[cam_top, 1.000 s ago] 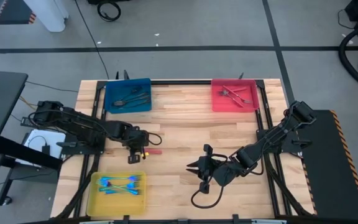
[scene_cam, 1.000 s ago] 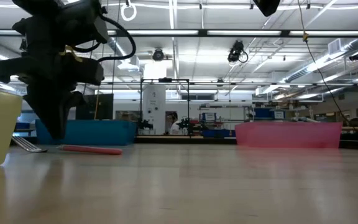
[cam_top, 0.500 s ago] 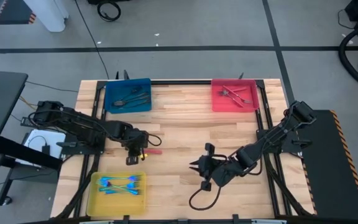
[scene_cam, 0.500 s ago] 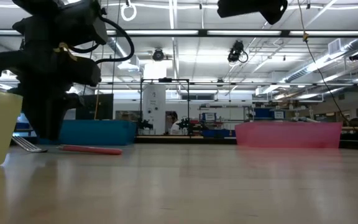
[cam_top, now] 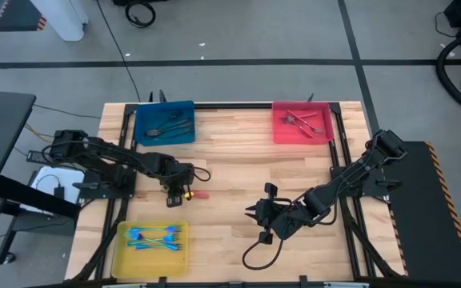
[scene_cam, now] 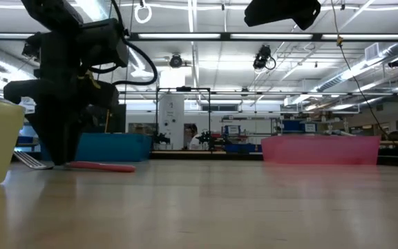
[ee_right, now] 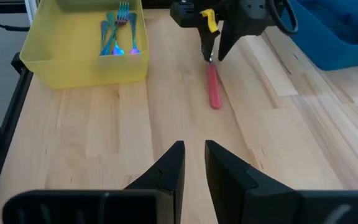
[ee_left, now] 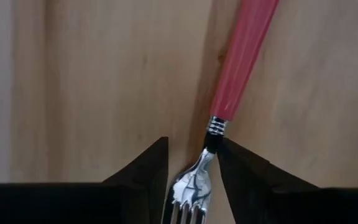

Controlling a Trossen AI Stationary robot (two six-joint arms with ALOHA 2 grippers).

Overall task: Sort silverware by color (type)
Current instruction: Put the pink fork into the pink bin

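One red-handled fork (cam_top: 197, 194) lies flat on the wooden table, left of centre; the left wrist view shows its handle (ee_left: 241, 56) and metal head. My left gripper (cam_top: 174, 195) points down over the fork's head end, open, one finger on each side of the head (ee_left: 192, 142). My right gripper (cam_top: 251, 214) hovers right of centre and points at the fork from a distance. Its fingers (ee_right: 194, 150) stand a little apart with nothing between them. My left gripper comes from above with its fingers on either side of the fork's neck (ee_left: 212, 134), across the fork. The fork lies flat on the table. Whether the finger beside the neck (ee_left: 232, 155) touches it, I cannot tell.
A blue tray (cam_top: 144, 136) with grey utensils stands at the far left. At the far right is a red tray (cam_top: 282, 134) with red-handled pieces. A yellow tray (cam_top: 126, 256) with teal pieces stands at the near left. Bare wood lies between the arms.
My left gripper has opened from shut. It has come down a little onto the fork's head end and shifted slightly toward the handle. The fork has stayed where it lay.
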